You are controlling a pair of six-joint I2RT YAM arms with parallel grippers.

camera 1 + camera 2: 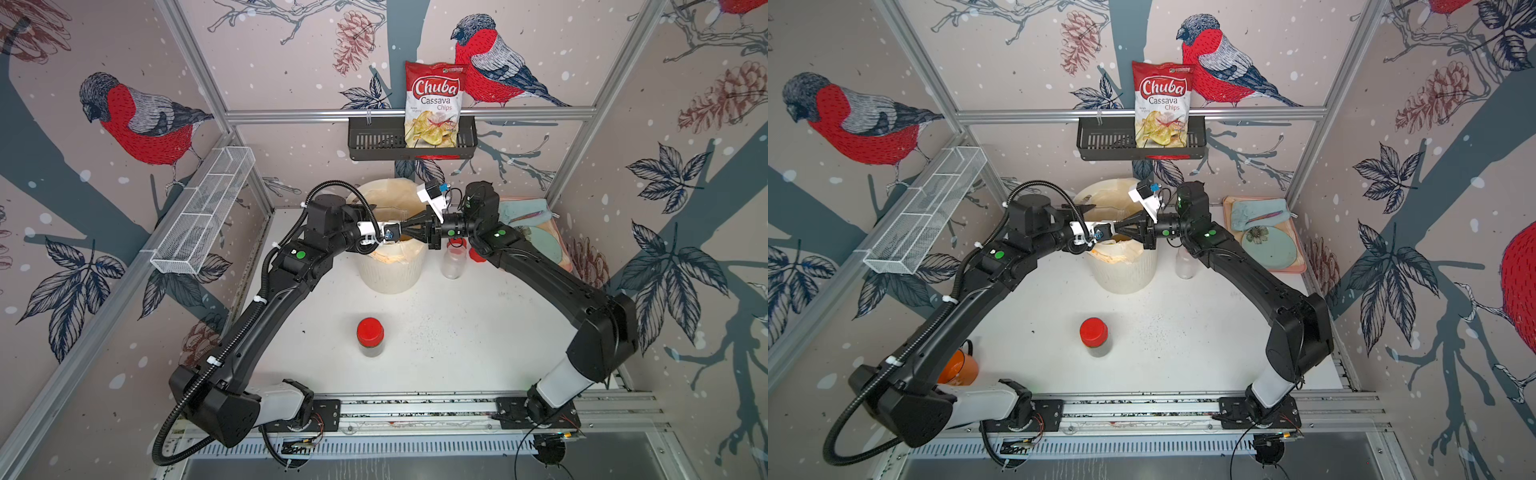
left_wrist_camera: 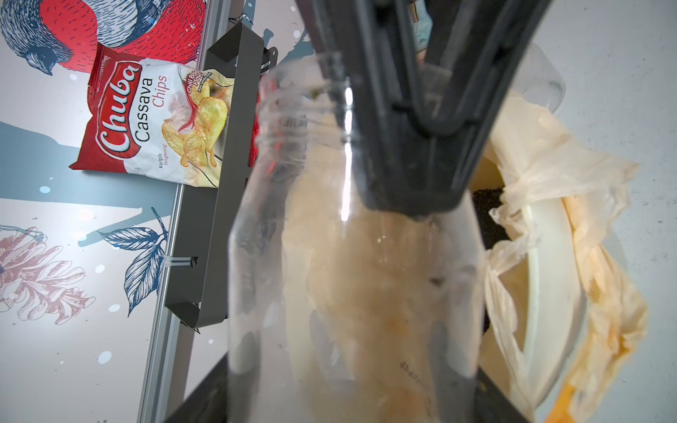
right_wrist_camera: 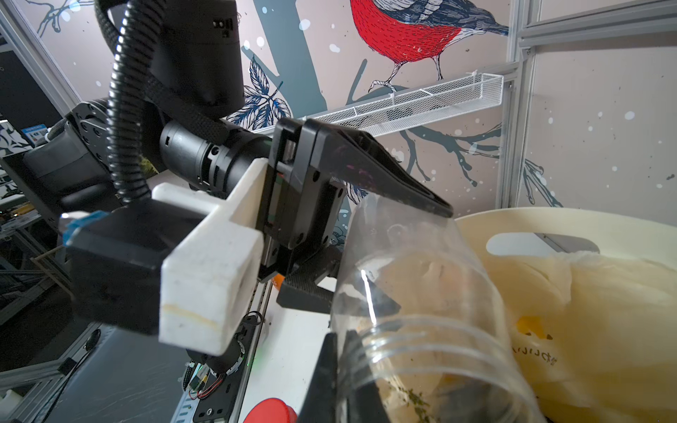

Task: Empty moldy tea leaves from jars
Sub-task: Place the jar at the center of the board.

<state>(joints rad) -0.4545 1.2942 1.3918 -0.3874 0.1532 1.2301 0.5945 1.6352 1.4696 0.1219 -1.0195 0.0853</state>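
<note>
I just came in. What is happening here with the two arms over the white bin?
The left gripper holds an open clear jar tipped over the lined bin; only a few tea leaves show inside it. The right gripper is shut, its tips at the jar's mouth. Another lidless jar stands beside the bin, and a third jar, red lid on, stands nearer the front.

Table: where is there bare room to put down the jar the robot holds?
The widest bare patch of table lies between the lidded jar and the right arm. A smaller one lies between that jar and the left arm. The back is crowded: the bin, the held jar over it, an open jar and a red lid stand close together.
</note>
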